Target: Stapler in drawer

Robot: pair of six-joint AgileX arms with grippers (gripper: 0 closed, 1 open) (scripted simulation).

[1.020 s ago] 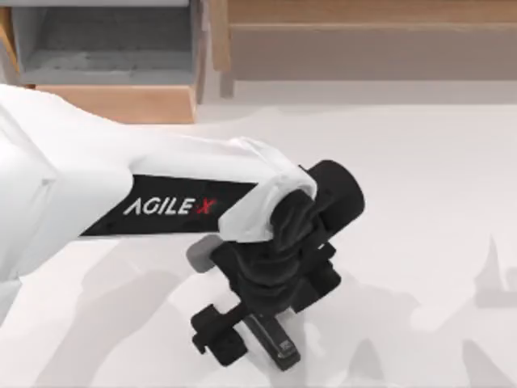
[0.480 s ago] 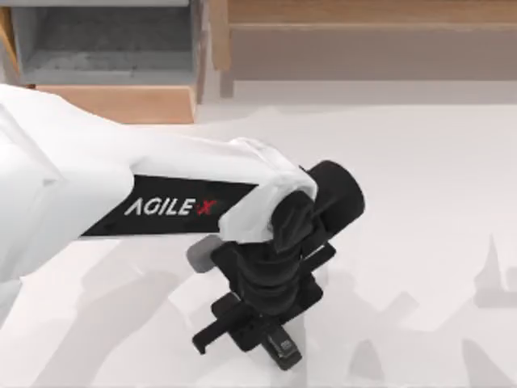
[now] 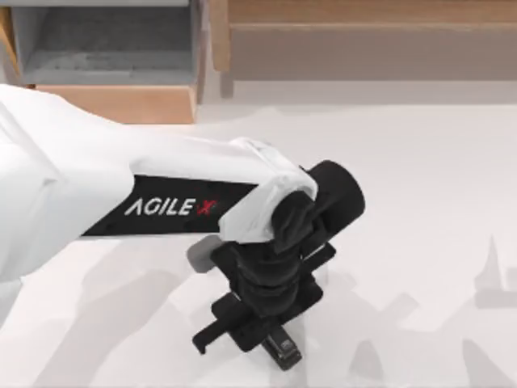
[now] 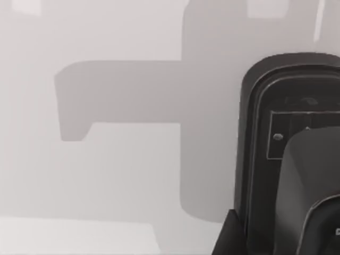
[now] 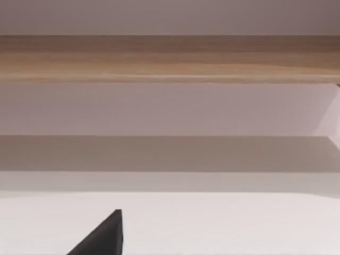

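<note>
Hovering over the stapler [image 3: 284, 349] on the desk [image 3: 420, 202], left hand [image 3: 266, 339] has fingers closed on its body; rigid, smooth, light, so grip mid-length across narrow sides. Drawer [image 3: 113, 101] open, well apart.

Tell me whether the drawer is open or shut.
Open. In the top view the drawer shows its light wood front pulled toward the table and its grey interior exposed behind it, nothing inside.

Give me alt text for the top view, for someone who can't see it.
The left arm's hand is down over the black stapler on the white table, near the front edge. The open drawer stands at the back left, beside a long wooden cabinet.
</note>
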